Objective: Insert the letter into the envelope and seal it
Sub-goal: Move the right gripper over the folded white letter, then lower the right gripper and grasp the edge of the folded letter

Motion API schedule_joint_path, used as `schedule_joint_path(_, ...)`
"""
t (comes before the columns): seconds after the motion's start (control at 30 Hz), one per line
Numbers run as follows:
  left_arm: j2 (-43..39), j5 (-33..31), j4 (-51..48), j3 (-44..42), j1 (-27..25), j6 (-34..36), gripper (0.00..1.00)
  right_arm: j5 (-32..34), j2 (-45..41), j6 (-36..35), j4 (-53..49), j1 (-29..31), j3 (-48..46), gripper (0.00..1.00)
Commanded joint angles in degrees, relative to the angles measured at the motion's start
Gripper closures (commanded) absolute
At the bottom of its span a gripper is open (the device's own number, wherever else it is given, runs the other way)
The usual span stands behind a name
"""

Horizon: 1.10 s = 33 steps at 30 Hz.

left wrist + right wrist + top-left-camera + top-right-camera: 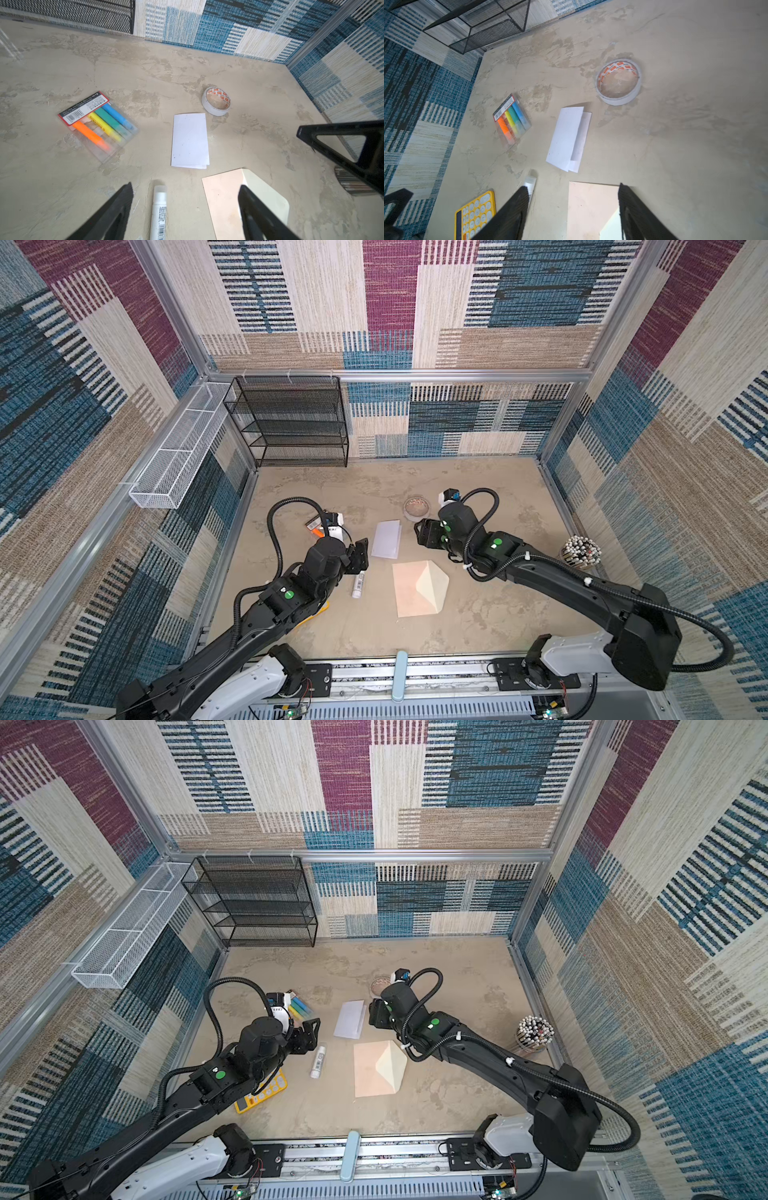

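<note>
Beige tabletop (498,614) holds the folded letter (386,540) just beyond the envelope (409,593), flap open for loading. Left gripper (360,555) and right gripper (420,534) flank the letter; both gape empty, seemingly poised to lift it.

arms (552,576): black, white at the base | cables (291,499): black, ribbed, loopy | green dots (289,594) on joints | left gripper (186,185), right gripper (572,185): black

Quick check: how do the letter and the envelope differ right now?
The letter is white; the envelope is peach-pink. The letter is smaller and folded; the envelope is larger, its cream flap open. Both lie flat on the table, apart, neither held.
</note>
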Motion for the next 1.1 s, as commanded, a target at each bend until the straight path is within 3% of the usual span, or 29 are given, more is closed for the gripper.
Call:
schedule_joint_path(0.0, 2.0, 3.0, 4.2, -0.1, 1.9, 1.5, 0.18, -5.4, 4.4, -1.9, 6.6, -0.2, 2.1, 0.31)
schedule_joint_path(0.37, 4.2, 10.3, 9.2, -3.6, 7.7, -1.3, 0.18, -19.6, 22.0, 1.6, 14.0, -5.0, 5.7, 0.40)
schedule_joint_path(0.57, 2.5, 11.6, 8.6, -4.6, 9.1, -1.5, 0.18, -23.1, 27.8, 2.5, 16.2, -5.7, 8.0, 0.45)
schedule_joint_path(0.87, 1.5, 12.5, 7.7, -4.7, 10.1, -1.6, 0.18, -22.8, 32.2, 2.7, 16.7, -6.5, 9.6, 0.46)
schedule_joint_path(1.07, 2.0, 13.6, 7.5, -4.3, 10.4, -1.7, 0.18, -26.6, 34.4, 4.2, 18.7, -6.5, 9.5, 0.55)
